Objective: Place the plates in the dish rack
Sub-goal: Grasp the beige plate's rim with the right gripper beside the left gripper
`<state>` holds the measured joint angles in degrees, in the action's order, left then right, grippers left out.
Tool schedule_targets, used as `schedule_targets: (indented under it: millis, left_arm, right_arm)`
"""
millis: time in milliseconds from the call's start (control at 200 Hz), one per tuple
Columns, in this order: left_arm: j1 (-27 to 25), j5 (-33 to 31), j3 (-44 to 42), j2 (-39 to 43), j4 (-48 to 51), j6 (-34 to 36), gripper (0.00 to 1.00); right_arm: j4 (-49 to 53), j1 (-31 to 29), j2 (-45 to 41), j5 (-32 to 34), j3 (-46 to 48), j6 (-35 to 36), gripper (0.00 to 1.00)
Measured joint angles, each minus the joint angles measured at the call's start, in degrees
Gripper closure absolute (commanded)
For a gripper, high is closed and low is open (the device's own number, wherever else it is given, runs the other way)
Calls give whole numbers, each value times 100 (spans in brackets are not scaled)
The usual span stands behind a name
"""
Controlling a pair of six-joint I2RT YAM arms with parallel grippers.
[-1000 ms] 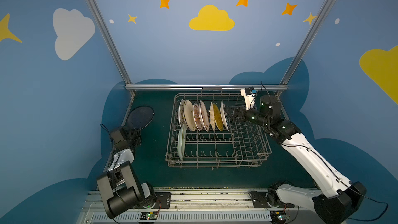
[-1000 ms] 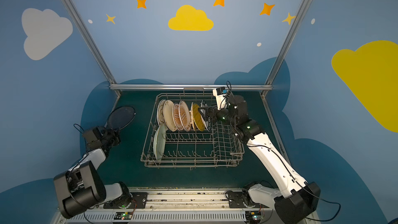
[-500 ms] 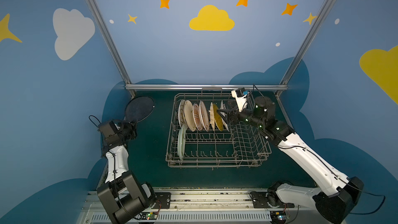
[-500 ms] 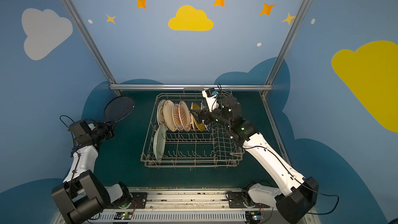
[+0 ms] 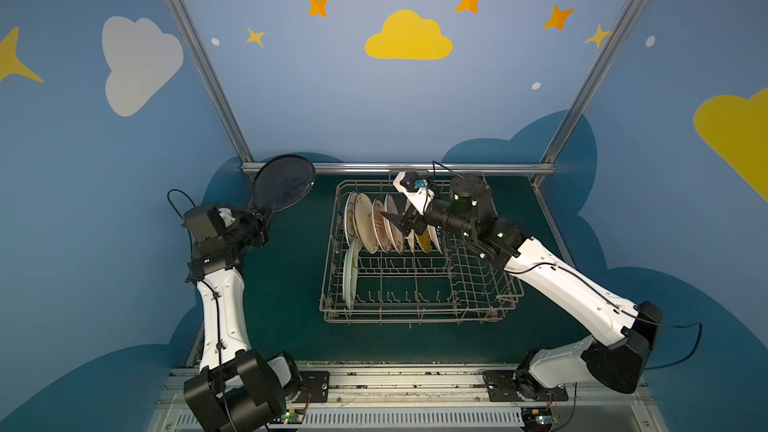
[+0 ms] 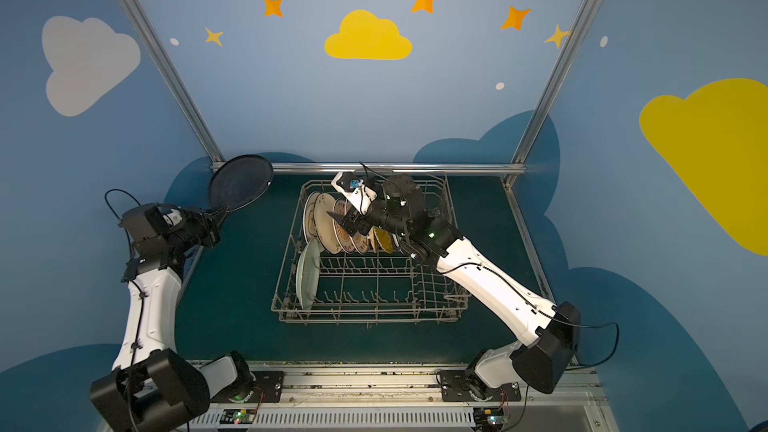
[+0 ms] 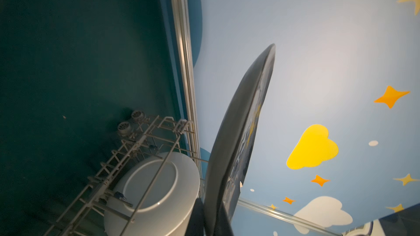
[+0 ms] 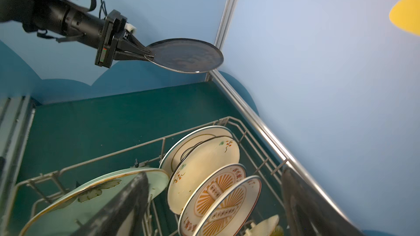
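Observation:
My left gripper [image 5: 266,210] [image 8: 148,55] is shut on the rim of a black plate [image 5: 284,182] [image 6: 240,182] [image 7: 238,144] [image 8: 186,55], held in the air at the back left, left of the dish rack [image 5: 415,317] [image 6: 365,320] [image 8: 113,155]. Several plates stand upright in the rack's back row, among them sunburst plates [image 8: 213,191] [image 5: 380,226]. A pale green plate [image 5: 350,276] [image 8: 91,198] leans in the front left. Over that back row hangs my right gripper [image 5: 395,221] [image 6: 336,220] [image 8: 216,200], open and holding nothing.
A metal rail [image 5: 395,167] and the blue back wall run close behind the rack. Frame posts [image 5: 199,60] rise at both back corners. The rack's front and right rows show bare tines [image 5: 415,297]. Dark green mat [image 5: 291,284] lies between the left arm and the rack.
The left arm has lifted the black plate higher and toward the back corner. The right gripper has moved left along the back row of plates, staying open.

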<state>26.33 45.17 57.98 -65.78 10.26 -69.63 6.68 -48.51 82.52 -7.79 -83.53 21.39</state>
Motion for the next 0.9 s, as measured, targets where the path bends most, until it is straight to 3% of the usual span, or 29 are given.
schedule_targets:
  millis: [270,571,901]
  left_arm:
    - [-876,-44,544,-55,273,24,97]
    - [-1641,-249,988,-254,734,42,97]
    - [-2188,-411,1366,-249,1113,201,97]
  right_arm:
    - [-26,-299,562,334,-610,1259,12]
    - [-254,-625,1172,1071,-643,2994,11]
    - [-879,-636,1746,1729,-767,3963,15]
